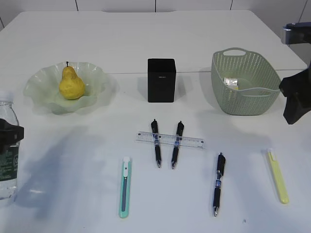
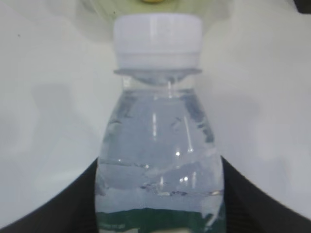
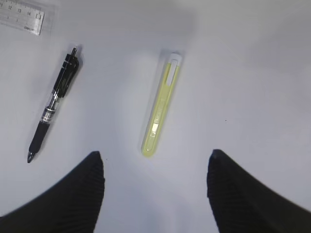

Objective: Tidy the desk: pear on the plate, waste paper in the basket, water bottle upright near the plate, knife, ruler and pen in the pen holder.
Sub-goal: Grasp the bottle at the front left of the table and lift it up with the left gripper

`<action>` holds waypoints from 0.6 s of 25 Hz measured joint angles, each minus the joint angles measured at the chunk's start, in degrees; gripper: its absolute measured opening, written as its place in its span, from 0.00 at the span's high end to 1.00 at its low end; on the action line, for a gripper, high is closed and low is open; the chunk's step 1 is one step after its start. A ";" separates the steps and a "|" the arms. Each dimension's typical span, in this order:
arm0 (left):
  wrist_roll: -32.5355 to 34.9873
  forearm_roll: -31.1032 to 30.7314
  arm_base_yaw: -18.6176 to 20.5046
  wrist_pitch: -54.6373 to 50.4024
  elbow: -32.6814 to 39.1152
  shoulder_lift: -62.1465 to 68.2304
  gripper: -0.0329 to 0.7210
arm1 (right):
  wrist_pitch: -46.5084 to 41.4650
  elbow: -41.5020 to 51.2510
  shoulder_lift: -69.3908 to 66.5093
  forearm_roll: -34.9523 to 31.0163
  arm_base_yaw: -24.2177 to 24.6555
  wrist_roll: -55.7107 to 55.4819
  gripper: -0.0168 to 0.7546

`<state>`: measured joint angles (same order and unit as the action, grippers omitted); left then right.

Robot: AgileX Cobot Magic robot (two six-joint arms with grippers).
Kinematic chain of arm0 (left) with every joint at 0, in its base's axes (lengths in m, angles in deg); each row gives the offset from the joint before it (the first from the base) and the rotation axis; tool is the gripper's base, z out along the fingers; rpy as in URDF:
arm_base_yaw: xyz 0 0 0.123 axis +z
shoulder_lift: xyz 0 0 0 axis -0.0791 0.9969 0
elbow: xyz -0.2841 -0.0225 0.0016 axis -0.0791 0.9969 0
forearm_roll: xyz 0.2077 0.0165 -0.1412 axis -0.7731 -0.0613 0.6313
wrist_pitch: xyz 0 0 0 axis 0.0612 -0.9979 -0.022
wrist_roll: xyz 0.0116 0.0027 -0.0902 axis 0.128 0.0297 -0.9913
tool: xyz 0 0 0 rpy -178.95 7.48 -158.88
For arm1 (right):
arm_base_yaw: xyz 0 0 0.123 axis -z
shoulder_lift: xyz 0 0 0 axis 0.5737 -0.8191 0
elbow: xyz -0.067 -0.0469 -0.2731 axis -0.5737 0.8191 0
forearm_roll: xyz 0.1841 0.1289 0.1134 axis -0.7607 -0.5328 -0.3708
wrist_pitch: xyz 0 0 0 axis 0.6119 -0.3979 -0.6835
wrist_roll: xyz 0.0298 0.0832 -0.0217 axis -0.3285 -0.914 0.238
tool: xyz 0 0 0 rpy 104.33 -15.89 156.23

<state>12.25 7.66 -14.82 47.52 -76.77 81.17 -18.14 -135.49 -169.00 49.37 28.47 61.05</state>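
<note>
The yellow pear [image 1: 71,83] sits in the pale green plate [image 1: 36,82] at back left. The water bottle [image 1: 7,160] stands upright at the desk's left edge, and my left gripper [image 1: 9,136] is shut on its body [image 2: 160,145], fingers [image 2: 73,204] pressing both sides. Waste paper [image 1: 231,81] lies inside the basket [image 1: 245,92]. The black pen holder [image 1: 161,80] stands at centre back. Two pens [image 1: 156,143] [image 1: 176,144] cross the clear ruler [image 1: 170,140]. A third pen [image 1: 218,183] lies to the right. My right gripper [image 3: 155,189] hangs open above the yellow knife [image 3: 162,104].
A teal knife [image 1: 125,186] lies near the front, left of centre. The yellow knife [image 1: 277,175] lies at front right. My right arm [image 1: 294,109] hangs beside the basket's right end. White desk [image 1: 73,145] shows between the bottle and the pens.
</note>
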 joint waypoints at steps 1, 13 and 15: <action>0.00 0.00 0.00 1.31 0.18 -0.46 0.42 | -0.12 0.00 0.00 0.00 0.00 -0.12 0.34; -0.50 -3.41 0.00 24.69 0.52 -0.70 0.42 | -0.31 0.00 0.00 0.00 0.00 -0.60 0.34; -1.23 -4.99 0.00 31.54 0.52 0.99 0.42 | -0.31 0.00 0.00 0.00 0.00 -0.93 0.34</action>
<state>11.02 2.67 -14.82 79.06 -76.24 82.16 -18.45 -135.49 -169.00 49.37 28.47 60.11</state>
